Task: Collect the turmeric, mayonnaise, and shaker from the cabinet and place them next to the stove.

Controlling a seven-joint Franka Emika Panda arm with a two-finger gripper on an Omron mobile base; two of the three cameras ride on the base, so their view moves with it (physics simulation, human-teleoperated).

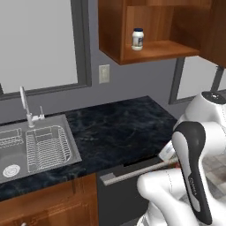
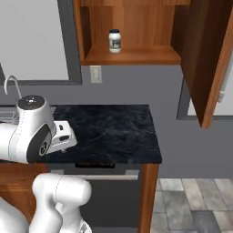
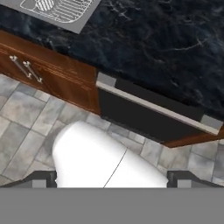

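One squat white mayonnaise jar with dark blue lid [image 1: 137, 39] stands inside the reddish-brown wooden cabinet [image 1: 152, 49]; my tool [image 3: 112, 181] is spread wide, gripping nothing.

The label of the mayonnaise [image 1: 137, 39] is too small to be read. The cabinet [image 1: 150, 50] is cut off by the top edge, and the sink [image 1: 17, 152] by the left edge. The counter [image 1: 119, 132] is partly hidden by the arm.

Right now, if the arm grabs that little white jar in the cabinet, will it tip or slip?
The mayonnaise looks squat and upright on the flat cabinet shelf, so it probably resists tipping. Its smooth round sides might slip. It stands about midway back on the shelf, so a small push probably won't knock it off.
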